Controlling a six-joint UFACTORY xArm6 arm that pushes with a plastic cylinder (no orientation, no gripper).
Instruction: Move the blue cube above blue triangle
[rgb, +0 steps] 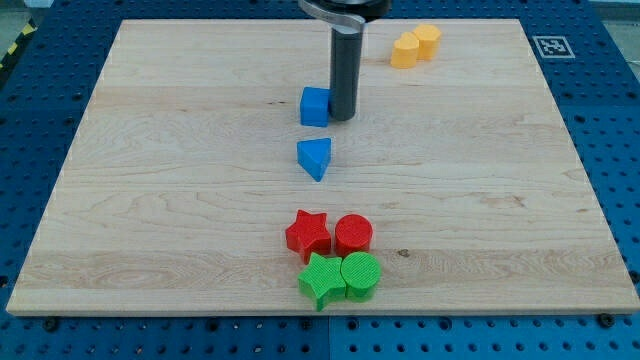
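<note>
The blue cube (315, 106) sits on the wooden board (150, 180), a little above centre. The blue triangle (314, 158) lies just below it, with a small gap between them. My tip (342, 117) rests on the board right against the cube's right side. The dark rod rises from there to the view's top edge.
A yellow block pair (415, 46) sits at the view's top right. A red star (308, 234), a red cylinder (353, 235), a green star (321, 280) and a green cylinder (361, 276) cluster near the view's bottom. A marker tag (551, 46) is at the board's top right corner.
</note>
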